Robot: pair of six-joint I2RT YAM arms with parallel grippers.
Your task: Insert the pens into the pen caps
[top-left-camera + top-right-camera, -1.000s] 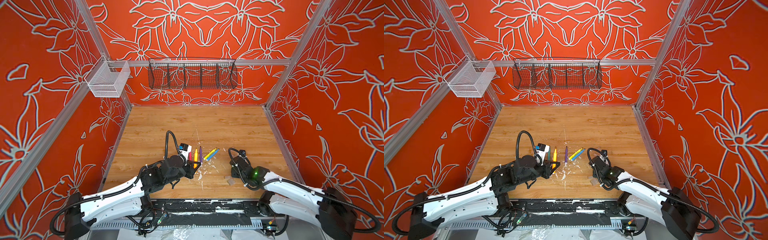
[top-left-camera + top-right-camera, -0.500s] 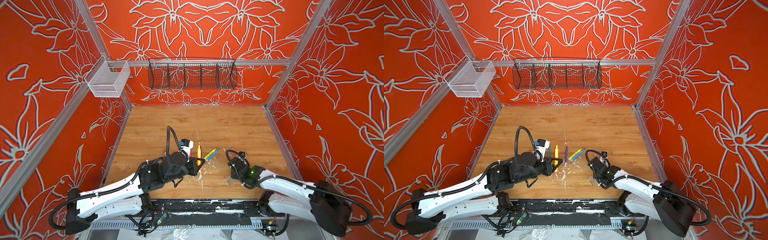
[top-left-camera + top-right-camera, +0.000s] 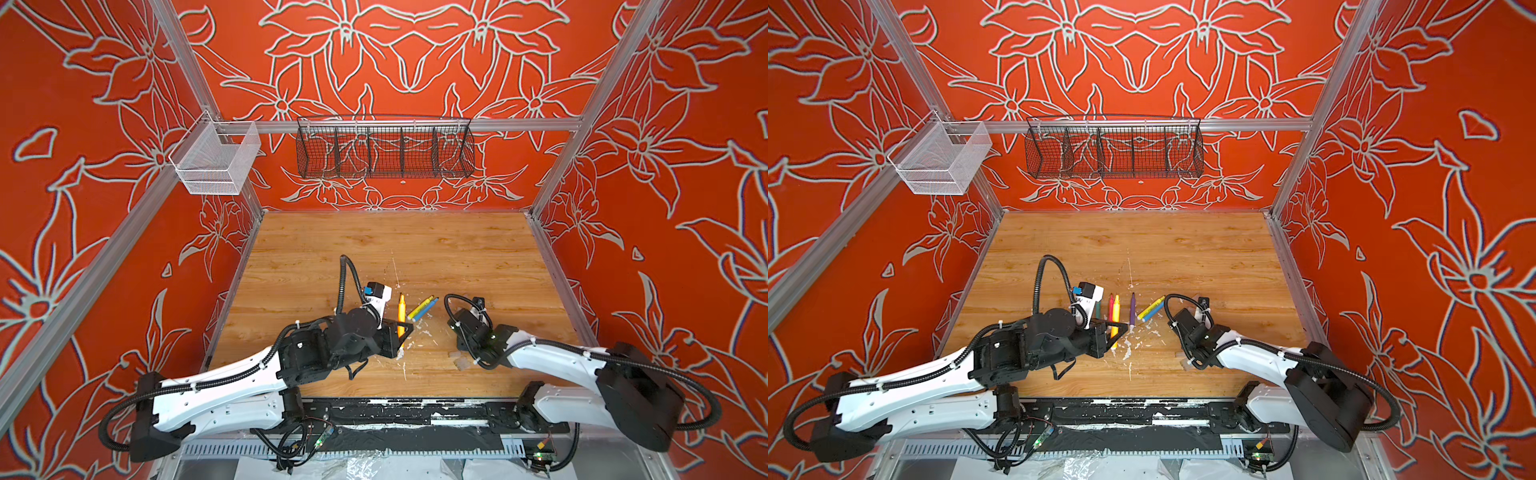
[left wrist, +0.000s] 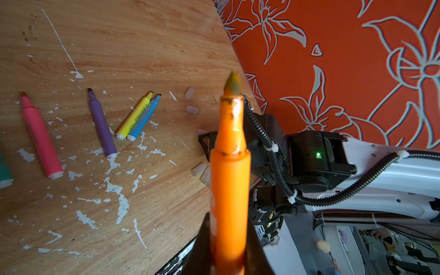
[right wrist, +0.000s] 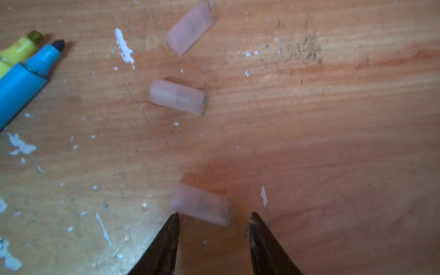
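Note:
My left gripper is shut on the barrel of the orange pen, held above the table with its uncapped tip pointing away. The pink-red pen, purple pen, yellow pen and blue pen lie uncapped on the wood. A green pen shows at the edge. My right gripper is open just above the table. One clear pen cap lies just past its fingertips. Two more caps lie farther off.
White paint flecks dot the wooden table. A black wire basket hangs on the back wall and a white mesh basket on the left rail. The black front rail runs below both arms.
My right gripper's jaws have opened and it has shifted slightly left over the caps. The left arm has carried the orange pen a little forward and to the right.

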